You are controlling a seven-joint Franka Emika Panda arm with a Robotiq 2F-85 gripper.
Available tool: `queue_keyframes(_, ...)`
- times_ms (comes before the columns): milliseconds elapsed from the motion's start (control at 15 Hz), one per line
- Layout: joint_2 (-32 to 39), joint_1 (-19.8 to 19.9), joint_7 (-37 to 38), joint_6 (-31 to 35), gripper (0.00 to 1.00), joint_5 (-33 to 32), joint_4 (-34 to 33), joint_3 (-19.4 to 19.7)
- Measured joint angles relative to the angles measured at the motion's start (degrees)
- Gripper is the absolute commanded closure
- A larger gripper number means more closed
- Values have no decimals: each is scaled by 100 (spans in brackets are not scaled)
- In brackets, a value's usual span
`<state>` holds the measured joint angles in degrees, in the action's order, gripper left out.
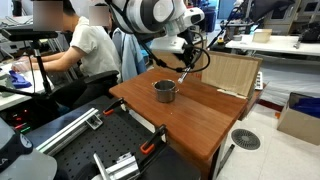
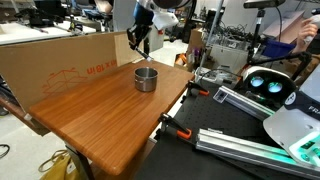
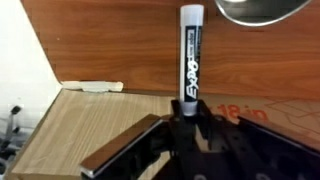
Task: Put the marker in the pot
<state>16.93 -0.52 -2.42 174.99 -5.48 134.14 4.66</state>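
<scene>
The marker point(image 3: 191, 55) is a thin white pen with white lettering on a black label; in the wrist view it sticks straight out from my gripper point(image 3: 190, 118), which is shut on its lower end. The silver pot point(image 1: 164, 91) stands on the wooden table, seen in both exterior views point(image 2: 146, 79). Its shiny rim shows at the top right of the wrist view point(image 3: 262, 10). My gripper point(image 1: 186, 66) hangs above the table just beside the pot, toward the cardboard point(image 2: 140, 45). The marker's tip points toward the pot's rim.
A brown wooden table point(image 1: 190, 115) holds the pot. A large cardboard sheet point(image 2: 60, 65) stands along its far edge, also visible in an exterior view point(image 1: 230, 72). A person point(image 1: 85, 50) sits at a desk nearby. Clamps and metal rails point(image 2: 240, 135) lie beside the table.
</scene>
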Motion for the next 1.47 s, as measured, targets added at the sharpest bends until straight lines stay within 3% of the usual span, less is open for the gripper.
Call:
queue_keyframes(333,1,-1328,784,1014,95,-315,413,1366)
queue_keyframes(600,64,-2263,958,1351,95,-287,619,2106)
queue_keyframes(1133,155,-3413,1089,1672,95,-82,995,2644)
queue_keyframes(1467,164,-3616,1089,1672,95,-71,1205,2671)
